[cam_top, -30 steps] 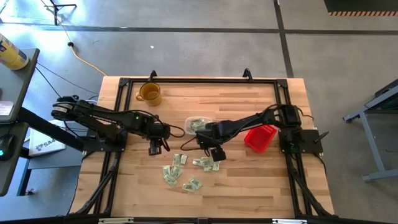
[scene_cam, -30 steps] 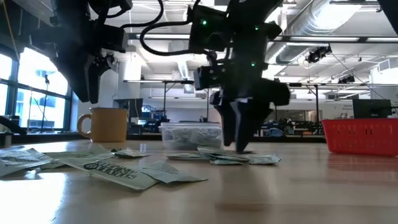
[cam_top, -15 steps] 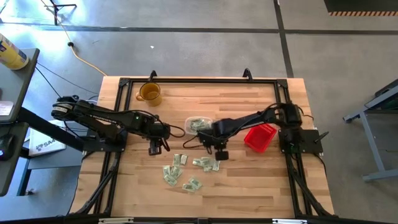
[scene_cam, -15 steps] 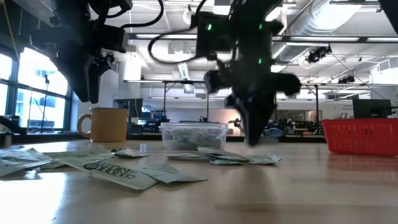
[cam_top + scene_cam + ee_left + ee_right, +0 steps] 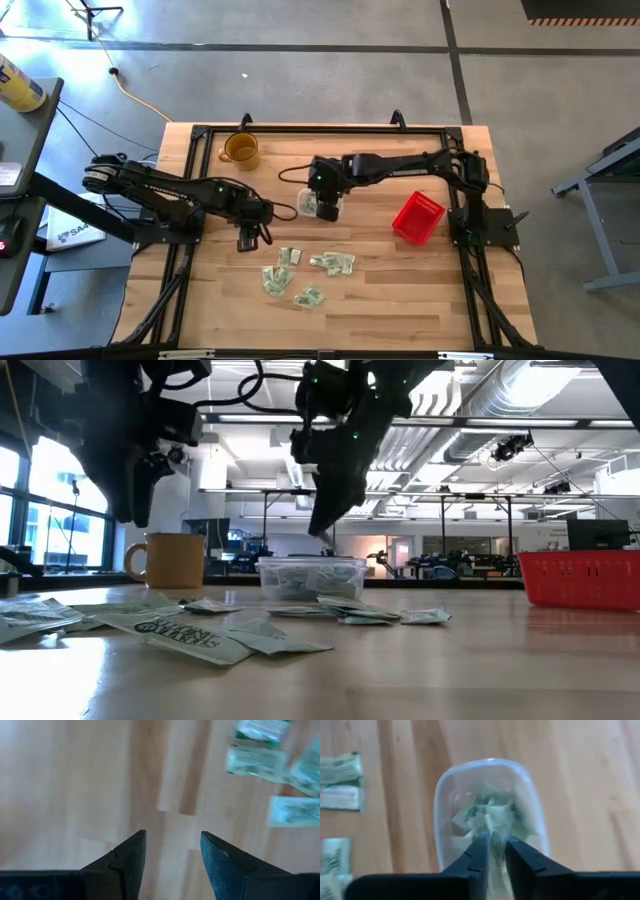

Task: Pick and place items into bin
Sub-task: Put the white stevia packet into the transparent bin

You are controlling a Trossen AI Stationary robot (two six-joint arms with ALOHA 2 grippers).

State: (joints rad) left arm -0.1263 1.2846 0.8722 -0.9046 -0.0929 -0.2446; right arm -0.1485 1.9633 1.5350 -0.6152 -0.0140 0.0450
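the clear bin (image 5: 318, 203) already holds several packets (image 5: 487, 817). right gripper (image 5: 492, 851) hangs over it, fingers nearly closed on a packet. more packets (image 5: 300, 272) lie nearer the front edge. left gripper (image 5: 170, 854) waits beside the bin, open, empty.

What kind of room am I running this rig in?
Probably an open industrial lab or workshop: the low view shows exposed ceiling ducts and more workstations behind the wooden table, and the high view shows a bare concrete floor.
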